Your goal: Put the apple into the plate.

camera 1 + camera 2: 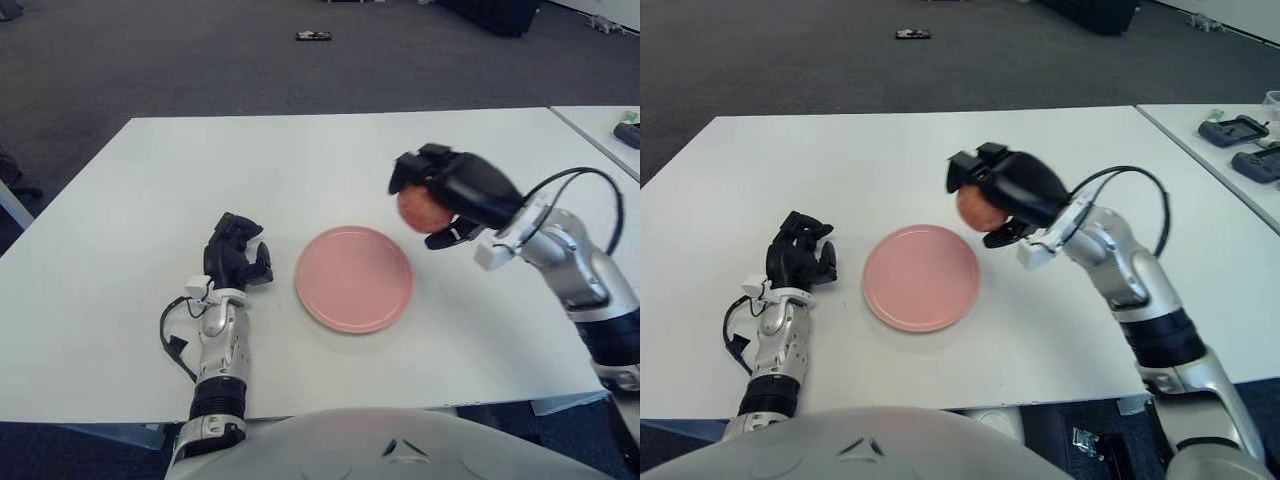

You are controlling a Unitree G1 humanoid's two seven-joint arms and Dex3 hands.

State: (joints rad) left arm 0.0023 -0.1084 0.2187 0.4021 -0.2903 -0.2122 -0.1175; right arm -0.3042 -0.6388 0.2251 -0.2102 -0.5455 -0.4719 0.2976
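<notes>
While the right hand (450,200) grips the apple (420,209) aloft by the plate's (353,279) far-right rim, left hand (238,255) shows left of it — fingers curled, empty. Apple judged firm, smooth, light — a grasp around its widest part suits.

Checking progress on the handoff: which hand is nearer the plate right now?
The left hand. The right hand, gripping the apple, shows at the pink plate's upper right edge, raised off the table. The left hand shows just left of the plate.
</notes>
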